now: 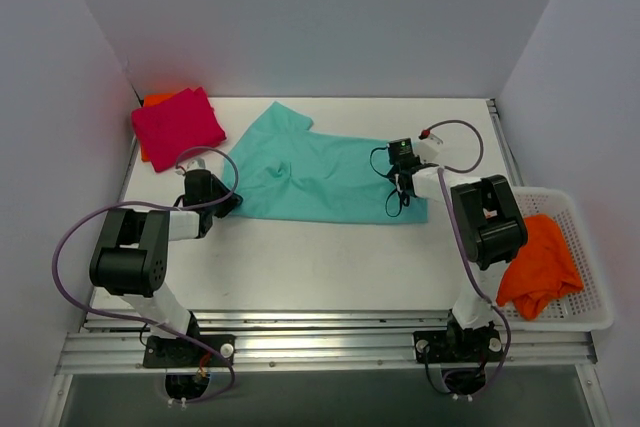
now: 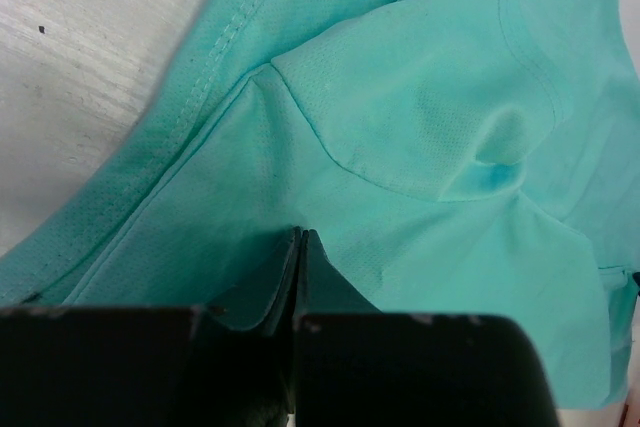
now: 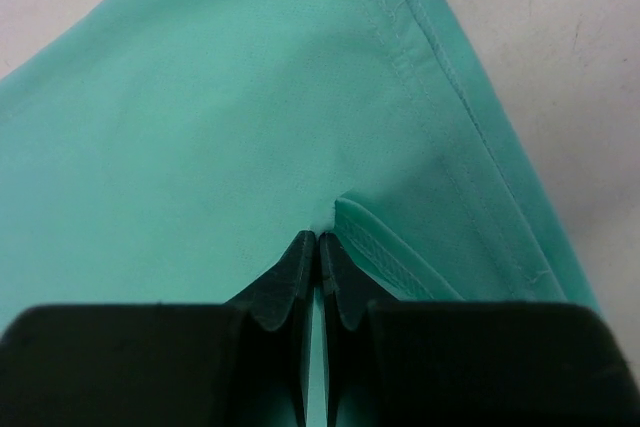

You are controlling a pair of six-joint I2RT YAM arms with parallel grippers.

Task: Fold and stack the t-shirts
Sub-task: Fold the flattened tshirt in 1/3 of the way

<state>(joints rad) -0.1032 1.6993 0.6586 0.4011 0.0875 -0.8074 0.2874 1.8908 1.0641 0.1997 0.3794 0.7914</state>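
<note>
Left gripper (image 2: pixel 298 247) has its fingers pressed together on a pinch of the teal t-shirt (image 1: pixel 310 177) at the cloth's near-left edge. The right gripper (image 3: pixel 318 252) is likewise closed, nipping the shirt just inside its stitched hem (image 3: pixel 470 117) at the right end. The shirt lies spread across the middle of the table (image 1: pixel 330 267), rumpled toward the left and flatter toward the right.

The step in hand appears to be pulling the shirt straight with both arms. To do it well, both pinches probably need to stay low and keep the edge between them taut, so the cloth smooths out rather than bunching in the middle. The right grip sits close to the hem and could slip off if pulled sideways.

Open tabletop lies in front of the shirt, toward the arm bases. The magenta t-shirt (image 1: pixel 178 125) sits folded at the back left, near the teal shirt's upper corner. A white basket (image 1: pixel 590 247) holding an orange t-shirt (image 1: pixel 540 267) sits at the right edge, beside the right arm.
</note>
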